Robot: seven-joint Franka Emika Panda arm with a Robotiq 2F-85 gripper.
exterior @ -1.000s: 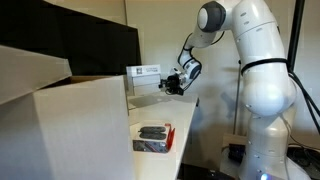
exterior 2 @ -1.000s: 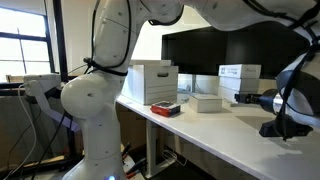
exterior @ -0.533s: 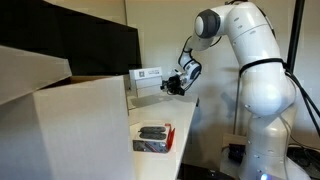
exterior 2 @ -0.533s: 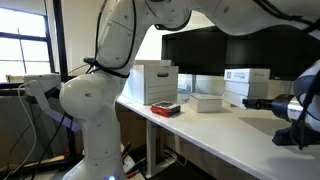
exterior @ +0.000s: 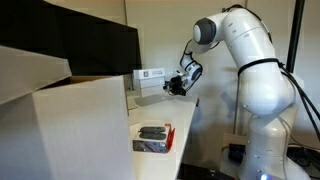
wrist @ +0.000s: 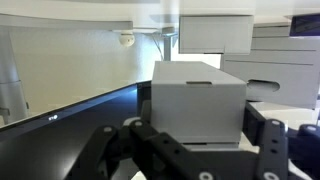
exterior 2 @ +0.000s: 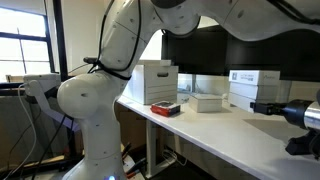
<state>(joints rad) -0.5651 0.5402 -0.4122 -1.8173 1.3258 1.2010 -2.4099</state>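
Observation:
My gripper [wrist: 198,140] is shut on a white rectangular box [wrist: 198,98] that fills the space between its two black fingers [wrist: 268,135] in the wrist view. In both exterior views the box [exterior: 151,79] [exterior 2: 254,87] hangs above the white table, held out sideways by the gripper [exterior: 172,85] [exterior 2: 272,106]. The white arm bends over the table from its base on the floor. The box's label side faces the camera in an exterior view.
A large open white carton [exterior: 60,120] stands in the foreground beside a black monitor [exterior: 90,45]. On the table [exterior 2: 215,130] are a small pack with dark contents [exterior: 152,138] [exterior 2: 165,108], a white storage box [exterior 2: 155,82] and a flat white box [exterior 2: 205,102].
The arm has swung, carrying the held box sideways along the table, away from the white storage box. The grip on the box has stayed the same.

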